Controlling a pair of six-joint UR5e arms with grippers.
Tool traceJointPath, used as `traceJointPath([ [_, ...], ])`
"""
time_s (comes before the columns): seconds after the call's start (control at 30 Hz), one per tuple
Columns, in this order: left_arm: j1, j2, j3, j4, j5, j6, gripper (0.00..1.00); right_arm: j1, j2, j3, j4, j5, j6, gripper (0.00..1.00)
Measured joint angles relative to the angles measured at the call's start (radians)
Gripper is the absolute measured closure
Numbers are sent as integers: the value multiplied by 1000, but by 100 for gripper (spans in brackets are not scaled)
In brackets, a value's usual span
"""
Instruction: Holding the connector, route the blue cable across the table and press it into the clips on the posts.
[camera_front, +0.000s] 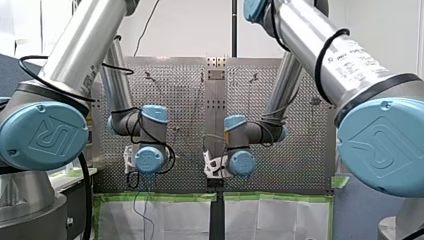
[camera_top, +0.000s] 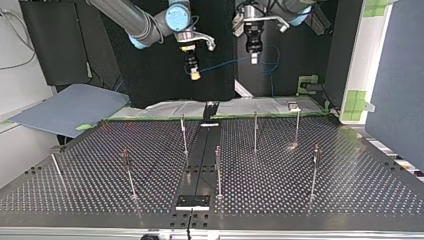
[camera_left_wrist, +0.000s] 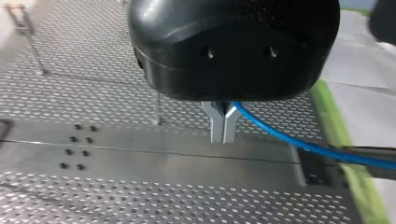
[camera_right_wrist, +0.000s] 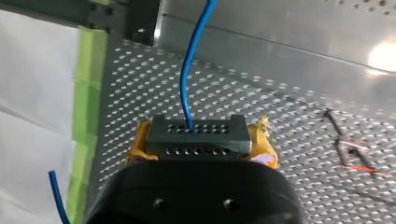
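In the right wrist view my right gripper (camera_right_wrist: 201, 140) is shut on a dark grey connector (camera_right_wrist: 196, 133), gripped between its yellow pads (camera_right_wrist: 139, 144). The blue cable (camera_right_wrist: 191, 70) leaves the connector and runs ahead over the table. In the left wrist view the metal fingers of my left gripper (camera_left_wrist: 223, 139) are shut on the blue cable (camera_left_wrist: 289, 140), which trails off to one side. The top view shows my right gripper (camera_top: 194, 75) and my left gripper (camera_top: 254, 59) held high beyond the table's far edge. The cable (camera_top: 225, 63) spans between them. Several thin posts (camera_top: 255, 131) stand on the table.
A dark rail (camera_top: 200, 155) runs down the middle of the perforated table (camera_top: 300, 190). Green tape (camera_left_wrist: 336, 126) and white sheeting (camera_top: 165, 109) border its far edge. A grey-blue board (camera_top: 70, 110) lies at the top view's left. Slack cable (camera_top: 271, 75) hangs under my left gripper.
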Motion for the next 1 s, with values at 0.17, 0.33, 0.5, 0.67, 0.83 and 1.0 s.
traceJointPath([
  [0.17, 12, 43, 21, -42, -10, -23, 100, 7, -42, -22, 44, -21, 37, 100],
  [0.33, 29, 87, 44, -86, -46, -19, 100, 9, -82, -55, 85, -59, 63, 100],
  [0.5, 47, 130, 70, -129, -88, -3, 100, 7, -127, -99, 130, -100, 68, 100],
  [0.67, 65, 172, 97, -171, -129, -1, 100, 8, -173, -144, 176, -131, 69, 100],
  [0.83, 80, 211, 130, -210, -165, -14, 100, 9, -215, -187, 213, -147, 69, 100],
  [1.0, 97, 249, 163, -248, -175, -15, 100, 12, -227, -230, 231, -163, 69, 100],
])
